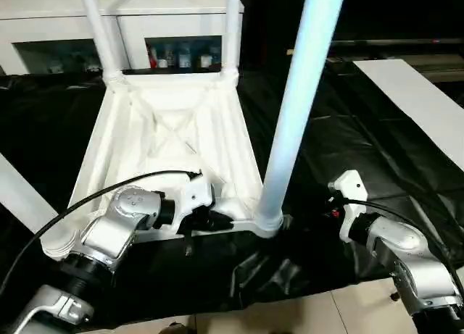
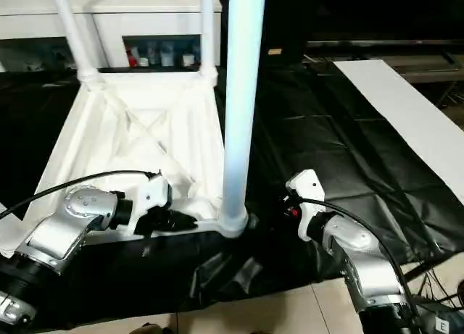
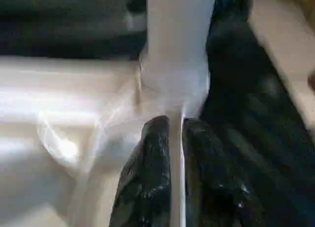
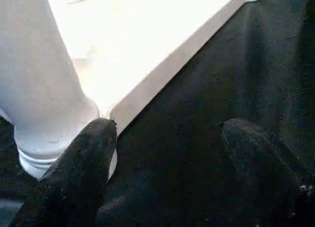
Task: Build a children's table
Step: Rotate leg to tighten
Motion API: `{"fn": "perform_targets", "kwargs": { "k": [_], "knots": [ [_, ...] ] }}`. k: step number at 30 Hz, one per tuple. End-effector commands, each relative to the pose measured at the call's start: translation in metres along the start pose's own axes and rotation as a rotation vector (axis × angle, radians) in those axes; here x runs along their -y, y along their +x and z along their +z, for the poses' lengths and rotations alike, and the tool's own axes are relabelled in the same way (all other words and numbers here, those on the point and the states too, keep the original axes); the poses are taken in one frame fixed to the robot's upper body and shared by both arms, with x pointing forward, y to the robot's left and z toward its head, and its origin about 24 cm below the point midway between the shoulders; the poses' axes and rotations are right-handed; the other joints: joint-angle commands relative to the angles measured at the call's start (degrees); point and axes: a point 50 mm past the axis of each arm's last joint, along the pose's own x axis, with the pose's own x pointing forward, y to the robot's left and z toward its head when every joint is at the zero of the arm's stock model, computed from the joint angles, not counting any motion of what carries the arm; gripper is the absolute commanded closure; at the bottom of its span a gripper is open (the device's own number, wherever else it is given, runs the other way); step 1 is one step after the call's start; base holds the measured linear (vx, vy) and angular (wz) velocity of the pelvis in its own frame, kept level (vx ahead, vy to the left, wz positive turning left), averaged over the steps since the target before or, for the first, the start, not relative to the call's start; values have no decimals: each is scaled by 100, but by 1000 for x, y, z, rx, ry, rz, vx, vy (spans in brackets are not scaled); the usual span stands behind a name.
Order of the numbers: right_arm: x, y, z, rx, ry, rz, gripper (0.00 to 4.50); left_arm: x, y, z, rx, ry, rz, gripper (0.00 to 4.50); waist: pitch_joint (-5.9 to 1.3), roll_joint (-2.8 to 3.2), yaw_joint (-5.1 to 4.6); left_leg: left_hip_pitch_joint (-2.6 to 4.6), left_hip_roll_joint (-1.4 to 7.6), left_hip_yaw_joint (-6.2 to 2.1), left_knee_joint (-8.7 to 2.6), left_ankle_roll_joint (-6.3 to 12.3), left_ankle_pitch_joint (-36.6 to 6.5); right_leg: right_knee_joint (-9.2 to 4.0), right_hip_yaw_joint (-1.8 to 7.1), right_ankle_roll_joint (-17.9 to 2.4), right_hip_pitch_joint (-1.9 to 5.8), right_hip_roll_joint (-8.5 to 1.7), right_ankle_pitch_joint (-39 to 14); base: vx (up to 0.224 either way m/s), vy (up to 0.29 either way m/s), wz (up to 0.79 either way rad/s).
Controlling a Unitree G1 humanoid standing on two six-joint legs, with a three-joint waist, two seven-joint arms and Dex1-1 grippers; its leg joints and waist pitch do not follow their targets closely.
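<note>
Your left hand (image 1: 210, 219) pinches the thin near rim of the upturned white tabletop (image 1: 174, 142) on the black sheet, right hand (image 2: 290, 203) spread empty beside the near-right leg (image 1: 297, 109): stiff, light, probably slippery plastic, best gripped at rim or socket.

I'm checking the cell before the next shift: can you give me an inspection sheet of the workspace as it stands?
Surface: crinkled black plastic sheet over a table.
Job's things: white plastic rectangular tabletop lies ribbed underside up; four white tapered round legs stand in corner sockets, nearest leg at the near right corner.
Clutter: nothing seen.
End effectors: left end effector pinches the tabletop's near rim; right end effector open beside the nearest leg's base, holding nothing.
Cables: black cable loops over the left forearm.
Surroundings: white cabinet behind; white board at right.
</note>
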Motion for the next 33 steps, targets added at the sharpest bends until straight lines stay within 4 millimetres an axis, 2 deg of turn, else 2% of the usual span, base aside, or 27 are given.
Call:
{"fn": "perform_targets", "kwargs": {
  "k": [1, 3, 4, 6, 8, 9, 11, 13, 14, 15, 16, 18, 19, 20, 21, 22, 23, 24, 25, 26, 27, 28, 29, 30, 31, 32, 33],
  "knots": [
    [0, -5, 5, 32, 17, -19, 74, 3, -8, 6, 41, 1, 20, 352, -318, -40, -23, 177, 315, -151, -506, -57, -2096, -377, 169, -1046, 136, -251, -2048, 0, 0, 0],
    [0, -5, 6, 34, 19, -21, 74, 4, -8, 7, 46, 5, 23, 339, -316, -29, -33, 176, 316, -163, -510, -63, -2130, -385, 173, -965, 131, -246, -2148, 0, 0, 0],
    [-2, -10, 7, 52, 38, -52, 74, 5, -18, 20, 186, 30, 127, 327, -324, -40, -42, 177, 313, -162, -505, -81, -2153, -384, 170, -945, 125, -240, -2161, 0, 0, 0],
    [-3, -16, 10, 73, 43, -112, 74, 2, -31, 28, 269, 9, 302, 327, -329, 6, -45, 172, 322, -163, -504, -83, -2105, -373, 169, -995, 129, -232, -1968, 0, 0, 0],
    [-2, -20, 12, 90, 30, -190, 74, 0, -41, 28, 324, -40, 485, 327, -313, -24, -76, 150, 344, -159, -517, -110, -2153, -375, 165, -990, 140, -219, -1865, 0, 0, 0],
    [-2, -22, 13, 96, 32, -235, 74, 0, -46, 26, 350, -63, 576, 327, -310, -4, -76, 161, 321, -166, -514, -103, -2213, -391, 155, -950, 137, -217, -2002, 0, 0, 0],
    [0, -23, 13, 103, 52, -334, 74, 3, -50, 17, 388, -165, 714, 327, -295, -35, -126, 164, 296, -165, -503, -121, -2354, -451, 158, -761, 101, -204, -2410, 0, 0, 0],
    [-3, -21, 14, 126, 89, -366, 74, 8, -52, 3, 381, -227, 831, 327, -278, -38, -158, 158, 285, -184, -496, -151, -2485, -507, 154, -554, 68, -203, -2811, 0, 0, 0],
    [-5, -19, 14, 129, 94, -366, 74, 9, -52, -1, 370, -230, 869, 327, -278, -38, -158, 158, 285, -184, -496, -151, -2485, -507, 154, -554, 68, -203, -2811, 0, 0, 0],
    [-8, -15, 15, 132, 101, -367, 74, 11, -52, -6, 353, -236, 928, 327, -279, -38, -174, 148, 275, -203, -496, -170, -2556, -530, 140, -404, 65, -191, -3016, 0, 0, 0],
    [-11, -13, 15, 130, 105, -362, 74, 12, -50, -9, 344, -245, 957, 327, -293, -57, -178, 156, 272, -216, -491, -200, -2576, -552, 144, -285, 37, -179, -3057, 0, 0, 0],
    [-15, -10, 15, 125, 104, -353, 74, 13, -48, -9, 342, -256, 982, 327, -303, -35, -164, 116, 280, -216, -492, -171, -2272, -537, 154, -382, 27, -157, -2568, 0, 0, 0],
    [-17, -9, 15, 123, 102, -343, 74, 13, -47, -9, 342, -267, 982, 327, -320, -37, -152, 48, 261, -178, -466, -18, -1753, -494, 146, -592, 10, -105, -1784, 0, 0, 0],
    [-18, -9, 15, 123, 102, -342, 74, 13, -46, -9, 342, -267, 982, 327, -374, -45, -145, -28, 222, -128, -389, 280, -1015, -443, 124, -859, -21, -62, -877, 0, 0, 0],
    [-20, -7, 15, 117, 94, -340, 74, 14, -44, -4, 342, -257, 1000, 327, -396, -65, -144, -75, 195, -104, -355, 474, -685, -419, 99, -1001, -37, -44, -501, 0, 0, 0],
    [-20, -7, 15, 114, 90, -344, 74, 14, -43, -2, 341, -250, 1009, 327, -491, -29, -123, -166, 142, -90, -237, 909, 248, -344, 36, -1258, -95, -7, 474, -52, 12, 1],
    [-20, -7, 15, 118, 96, -344, 74, 15, -42, 0, 351, -250, 1003, 327, -535, -45, -118, -245, 72, -59, -142, 1312, 603, -371, -27, -1396, -170, 23, 867, -52, 12, 1],
    [-21, -6, 15, 121, 98, -338, 74, 16, -41, 1, 354, -251, 1012, 327, -590, -25, -100, -229, 55, -70, -79, 1407, 493, -369, -37, -1430, -154, -13, 720, -66, 20, 2],
    [-21, -6, 16, 123, 99, -334, 74, 17, -41, 1, 355, -252, 1020, 327, -510, -57, -109, -258, 113, -78, -133, 1364, -474, -516, -73, -1313, -197, -63, -543, -84, 36, -2],
    [-21, -6, 16, 124, 99, -332, 74, 17, -40, 1, 355, -253, 1026, 327, -426, -44, -150, -165, 172, -121, -192, 966, -1773, -616, -141, -912, -237, -77, -2264, -84, 36, -2],
    [-23, -6, 16, 127, 99, -314, 74, 20, -39, 2, 355, -237, 1023, 327, -344, -31, -220, 0, 207, -200, -201, 422, -2905, -735, -248, -303, -299, -72, -3662, -112, 42, -6],
    [-25, -6, 15, 130, 94, -289, 74, 23, -39, 2, 354, -226, 1022, 327, -284, 0, -267, 120, 237, -257, -226, 148, -3534, -829, -356, -17, -362, -5, -4039, -100, 42, -13],
    [-27, -6, 15, 137, 93, -272, 74, 26, -38, 1, 353, -224, 1022, 327, -162, 116, -352, 40, 452, -389, -700, -307, -4861, -498, -558, 229, -67, 180, -3661, -100, 42, -13],
    [-27, -6, 15, 140, 93, -265, 74, 27, -38, 1, 352, -225, 1023, 327, -128, 212, -199, -375, 615, -328, -1185, -517, -5453, 599, -502, -22, 406, 168, -2587, -145, 50, -6],
    [-28, -7, 14, 138, 105, -261, 74, 30, -37, 1, 348, -211, 1027, 327, -35, 114, 331, -761, 380, 274, -1328, -727, -5915, 1091, -722, -286, 564, 293, -1867, -125, -12, 14],
    [-28, -7, 13, 135, 112, -260, 74, 32, -37, 1, 346, -202, 1030, 327, -234, -41, 254, -378, 391, 387, -1048, -675, -4485, 1001, -109, -211, 493, 48, -2880, -125, -12, 14],
    [-30, -7, 13, 138, 108, -245, 74, 33, -39, 0, 350, -202, 1053, 327, -245, -404, 193, 173, 162, -188, 718, -556, -1932, -565, 447, 165, -294, -1103, -5748, 16, -126, 12]
  ]
}}
